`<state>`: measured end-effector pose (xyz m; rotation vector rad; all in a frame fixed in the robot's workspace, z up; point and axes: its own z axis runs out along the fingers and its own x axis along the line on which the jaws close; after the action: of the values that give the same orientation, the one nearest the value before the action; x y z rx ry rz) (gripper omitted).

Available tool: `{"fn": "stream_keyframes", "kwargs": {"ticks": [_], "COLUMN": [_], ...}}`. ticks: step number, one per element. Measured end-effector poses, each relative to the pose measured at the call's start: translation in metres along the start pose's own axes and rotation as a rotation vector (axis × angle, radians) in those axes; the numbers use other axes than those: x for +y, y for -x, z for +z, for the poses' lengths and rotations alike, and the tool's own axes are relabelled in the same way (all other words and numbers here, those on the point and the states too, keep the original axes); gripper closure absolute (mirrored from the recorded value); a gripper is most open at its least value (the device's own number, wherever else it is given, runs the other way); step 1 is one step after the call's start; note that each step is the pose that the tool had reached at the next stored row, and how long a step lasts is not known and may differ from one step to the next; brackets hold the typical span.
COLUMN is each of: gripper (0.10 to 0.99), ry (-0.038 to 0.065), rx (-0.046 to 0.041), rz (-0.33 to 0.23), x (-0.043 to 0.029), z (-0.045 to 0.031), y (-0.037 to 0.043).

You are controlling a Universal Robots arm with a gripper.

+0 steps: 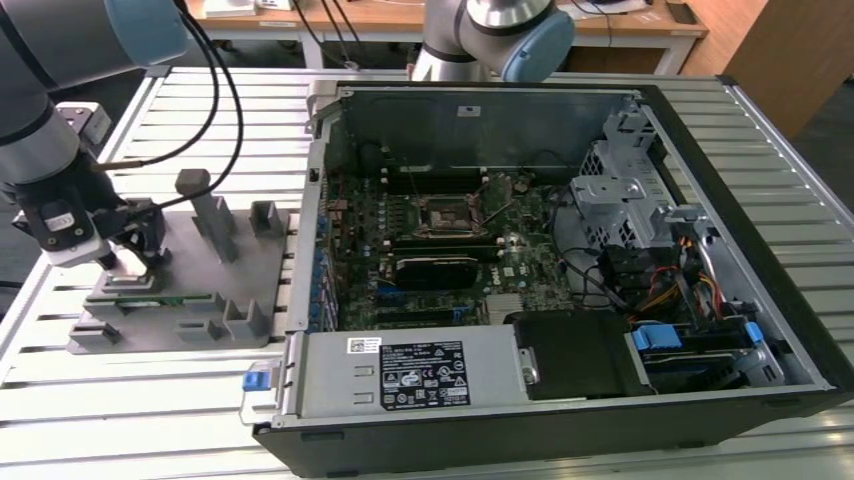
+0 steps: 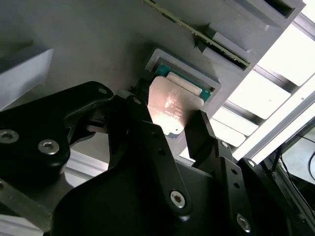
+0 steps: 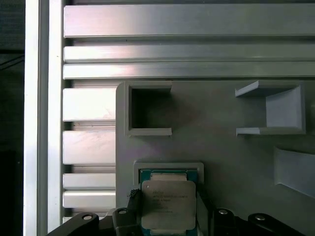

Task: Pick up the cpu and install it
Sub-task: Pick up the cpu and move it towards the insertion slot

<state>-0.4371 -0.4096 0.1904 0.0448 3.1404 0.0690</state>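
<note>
The gripper (image 2: pixel 170 117) clamps the cpu (image 3: pixel 169 204) by opposite edges. Square, silvery lid up, it lies flat over the matte grey fixture (image 3: pixel 221 147).

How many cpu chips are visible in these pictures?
1. The cpu lies in a recess of the grey fixture, right at the gripper. Another may be hidden inside the computer case; I cannot tell.
</note>
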Motion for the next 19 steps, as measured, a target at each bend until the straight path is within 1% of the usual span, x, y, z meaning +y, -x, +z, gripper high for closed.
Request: {"fn": "stream_keyframes", "kwargs": {"ticks": [9, 19], "gripper": [0.549, 0.549], "ry": [0.000, 0.000], "rx": [0.0002, 0.0001], "rz": [0.000, 0.000], "x": [0.0002, 0.0004], "z": [-0.0049, -0.0083], "y": [0.0000, 0.0000]}}
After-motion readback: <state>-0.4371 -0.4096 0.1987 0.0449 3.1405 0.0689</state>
